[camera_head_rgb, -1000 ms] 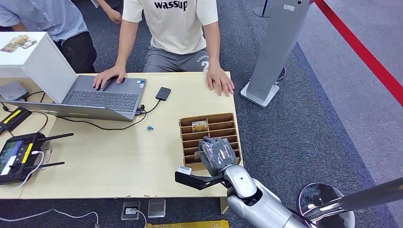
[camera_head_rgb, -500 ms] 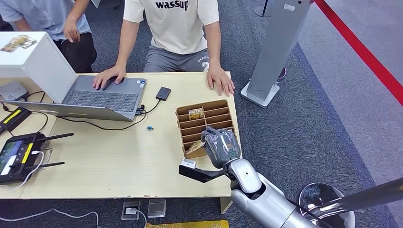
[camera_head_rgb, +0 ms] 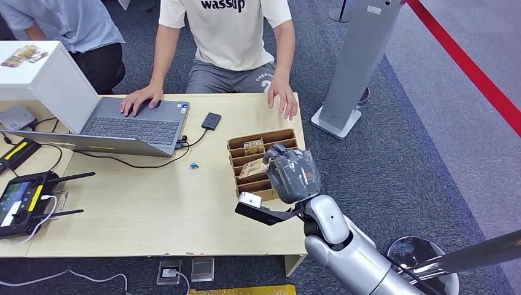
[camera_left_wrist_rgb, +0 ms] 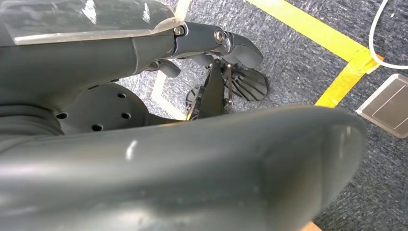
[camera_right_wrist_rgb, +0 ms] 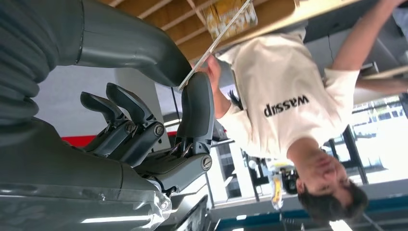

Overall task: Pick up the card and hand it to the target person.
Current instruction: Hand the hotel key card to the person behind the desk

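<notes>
At the far left of the head view the remote and laptop lie where they lay a second ago, and a person's hand stays on the laptop's near corner. The left hand hangs by the robot's side over the carpet, and its fingers are open.

Nearer the middle, the rack has shifted. A second ago it sat lower in the frame under the right hand; now it lies a little higher and further left, with one card left standing in its top slot.

Just right of that, the right hand has risen from the rack's lower slots to the middle right of the frame. It pinches the card edge-on between thumb and a finger; the other fingers stand apart behind. In the head view the card pokes out to the hand's left, over the rack and clear of the slots.

In the upper right of the table, the person's other hand has lifted off the tabletop, fingers hanging down.

So the pick looks done. What is left, I judge, is carrying the card across to that person, who seems to be readying to take it.
</notes>
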